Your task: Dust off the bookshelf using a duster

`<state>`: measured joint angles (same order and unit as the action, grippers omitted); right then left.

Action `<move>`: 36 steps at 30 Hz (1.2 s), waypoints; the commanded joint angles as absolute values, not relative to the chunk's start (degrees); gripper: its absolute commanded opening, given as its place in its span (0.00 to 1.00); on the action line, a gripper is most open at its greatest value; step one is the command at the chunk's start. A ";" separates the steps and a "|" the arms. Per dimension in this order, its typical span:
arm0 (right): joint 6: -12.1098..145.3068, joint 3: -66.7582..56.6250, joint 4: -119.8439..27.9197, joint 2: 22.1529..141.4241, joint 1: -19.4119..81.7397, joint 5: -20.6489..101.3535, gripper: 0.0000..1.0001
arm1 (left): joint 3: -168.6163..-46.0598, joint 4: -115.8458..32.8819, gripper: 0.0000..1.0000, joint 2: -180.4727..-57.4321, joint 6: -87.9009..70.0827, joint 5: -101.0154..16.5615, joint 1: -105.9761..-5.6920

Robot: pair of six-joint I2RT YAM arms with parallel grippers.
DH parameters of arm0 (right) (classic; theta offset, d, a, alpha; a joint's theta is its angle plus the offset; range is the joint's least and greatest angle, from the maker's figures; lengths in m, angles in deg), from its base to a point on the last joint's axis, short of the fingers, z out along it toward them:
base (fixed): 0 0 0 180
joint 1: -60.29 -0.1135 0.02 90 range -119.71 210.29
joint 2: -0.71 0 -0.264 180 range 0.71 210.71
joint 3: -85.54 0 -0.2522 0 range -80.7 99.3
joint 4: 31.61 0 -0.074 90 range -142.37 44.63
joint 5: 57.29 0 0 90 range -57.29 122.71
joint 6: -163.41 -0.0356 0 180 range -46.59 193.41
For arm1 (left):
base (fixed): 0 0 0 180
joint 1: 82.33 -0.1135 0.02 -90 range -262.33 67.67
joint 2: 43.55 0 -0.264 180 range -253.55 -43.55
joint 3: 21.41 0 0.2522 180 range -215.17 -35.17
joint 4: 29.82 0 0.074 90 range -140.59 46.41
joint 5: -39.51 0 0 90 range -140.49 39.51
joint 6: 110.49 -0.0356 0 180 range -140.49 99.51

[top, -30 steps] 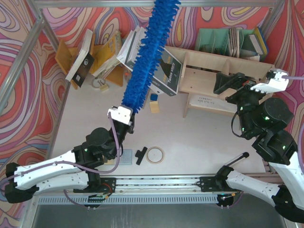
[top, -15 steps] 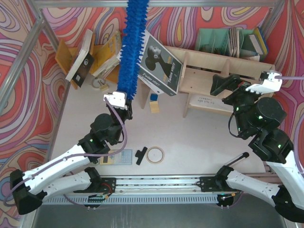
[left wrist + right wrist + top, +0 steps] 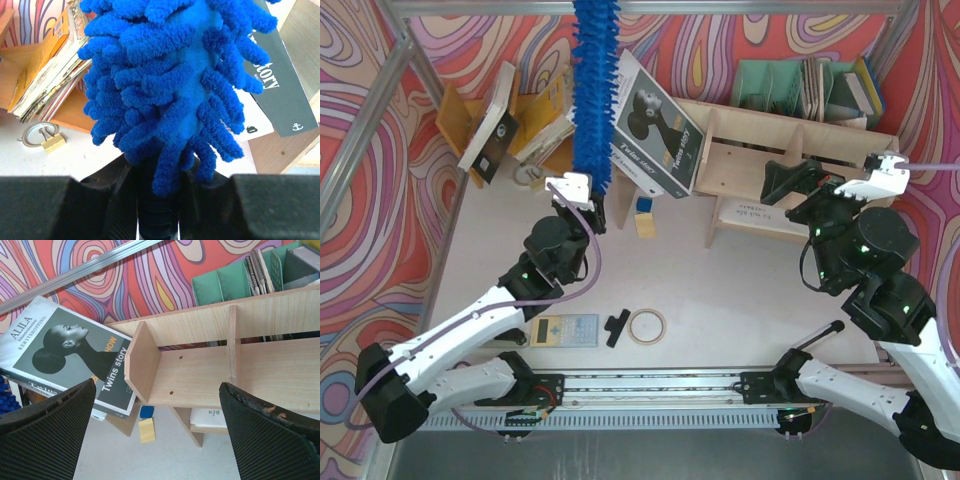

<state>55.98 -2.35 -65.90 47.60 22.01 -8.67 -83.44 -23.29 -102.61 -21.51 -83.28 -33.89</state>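
At the far left of the tabletop [image 3: 740,290] a small orange book rack [image 3: 455,115] holds leaning books. Just right of it the left jaws are clamped tight on the short dark handle of the duster [image 3: 595,90]. In the left wrist view the handle sits squeezed between the two black fingers [image 3: 100,200], and the blue fluff [image 3: 170,85] spreads out directly above them. From the grip the duster points away from the arm toward the back wall, and its tip runs out of the top view. It crosses the left edge of a leaning "Twins story" book [image 3: 655,135]; whether it touches the cover cannot be told.

The bookshelf [image 3: 760,160] stands right of that book, apart from the duster, and its open compartments [image 3: 200,370] face the right wrist camera. The right jaws are spread wide with nothing between them, poised in front of the shelf without touching it. A green file organizer [image 3: 770,85] stands behind the shelf.
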 commanded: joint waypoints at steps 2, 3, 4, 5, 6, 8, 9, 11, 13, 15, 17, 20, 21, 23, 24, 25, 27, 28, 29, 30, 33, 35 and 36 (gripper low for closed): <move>55.02 -2.83 -66.22 47.23 21.88 -7.53 0.99 | -87.30 -21.35 0.00 -104.82 -20.64 -81.00 -35.96; 54.90 -2.81 -66.34 47.23 21.88 -7.44 0.99 | -87.75 -21.41 0.00 -105.08 -20.65 -80.80 -36.54; 54.75 -2.83 -66.45 47.25 21.88 -7.38 0.99 | -88.10 -21.54 0.00 -105.21 -20.52 -80.73 -37.07; 54.63 -2.87 -66.49 47.28 21.88 -7.29 0.99 | -88.26 -21.83 0.00 -105.18 -20.31 -80.61 -37.60; 54.53 -2.91 -66.60 47.29 21.88 -7.29 0.99 | -88.21 -21.75 0.00 -104.99 -20.25 -80.40 -37.89; 54.35 -3.13 -66.72 47.03 21.89 -7.29 0.99 | -87.78 -21.70 0.00 -104.36 -20.35 -80.73 -37.95; 54.34 -3.24 -66.68 46.96 21.88 -7.29 0.99 | -87.30 -21.70 0.00 -104.03 -20.23 -80.93 -37.95; 54.26 -3.58 -66.60 46.66 21.88 -7.38 0.99 | -86.30 -21.93 0.00 -102.98 -19.79 -80.93 -37.95; 54.26 -3.71 -66.54 46.67 21.88 -7.33 0.99 | -85.33 -22.85 0.00 -101.69 -18.89 -80.83 -37.95; 54.26 -3.63 -66.63 46.81 21.88 -7.10 0.99 | -84.53 -23.74 0.00 -100.06 -18.22 -80.66 -37.95; 54.17 -3.47 -66.71 46.95 21.89 -6.91 0.99 | -83.90 -24.48 0.00 -98.18 -17.93 -80.49 -37.95; 54.14 -3.36 -66.72 47.36 21.88 -6.78 0.99 | -84.13 -26.74 0.00 -95.82 -18.36 -80.05 -37.95; 54.10 -3.36 -66.67 47.50 21.88 -6.66 0.99 | -84.47 -27.54 0.00 -95.18 -18.50 -79.81 -37.95; 54.09 -3.36 -66.56 47.90 21.88 -6.62 0.99 | -85.09 -28.86 0.00 -94.16 -18.82 -79.44 -37.95; 54.08 -3.36 -66.43 48.09 21.88 -6.52 0.99 | -85.29 -29.36 0.00 -93.77 -18.94 -79.33 -37.95; 54.02 -3.29 -66.41 48.27 21.88 -6.35 0.99 | -85.58 -29.98 0.00 -93.45 -19.16 -79.24 -37.95; 53.84 -3.23 -66.37 48.64 21.89 -6.07 0.99 | -86.05 -31.15 0.00 -92.60 -19.31 -79.16 -37.95; 53.83 -3.12 -66.34 48.78 21.88 -5.97 0.99 | -86.12 -31.64 0.00 -92.06 -19.30 -79.00 -37.95; 53.83 -3.07 -66.41 48.89 21.88 -5.93 0.99 | -86.40 -32.09 0.00 -91.34 -19.15 -78.76 -37.95; 53.90 -2.96 -66.44 48.94 21.93 -5.91 0.99 | -86.85 -33.09 0.00 -90.67 -18.93 -78.40 -37.95; 53.93 -2.59 -66.71 49.21 21.88 -5.89 0.99 | -88.46 -36.08 0.00 -88.36 -17.55 -76.75 -37.88; 53.95 -2.57 -66.78 49.31 21.88 -5.97 0.99 | -89.86 -38.70 0.00 -87.58 -16.31 -74.94 -37.74; 53.91 -2.62 -66.81 49.39 21.88 -5.96 0.99 | -90.83 -39.75 0.00 -87.51 -15.61 -74.30 -37.40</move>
